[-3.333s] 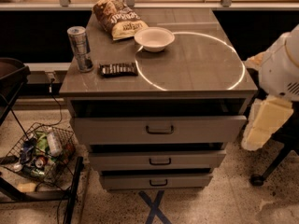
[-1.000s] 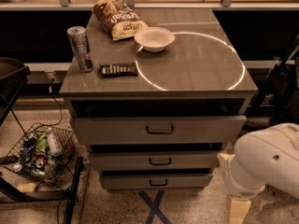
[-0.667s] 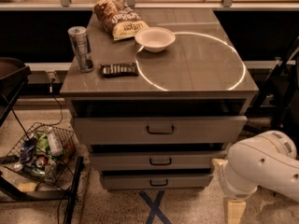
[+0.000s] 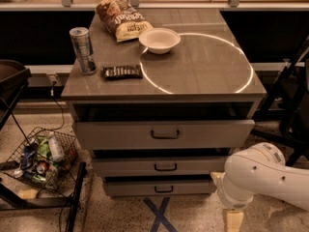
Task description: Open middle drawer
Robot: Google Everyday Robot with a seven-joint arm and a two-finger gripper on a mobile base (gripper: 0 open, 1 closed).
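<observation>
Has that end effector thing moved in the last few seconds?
Yes. The end effector went down and left: it was beside the top drawer's right end, and now it is low, right of the bottom drawer.

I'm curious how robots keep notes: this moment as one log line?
gripper: low near floor, right of cabinet, apart from it | middle drawer: handle untouched
</observation>
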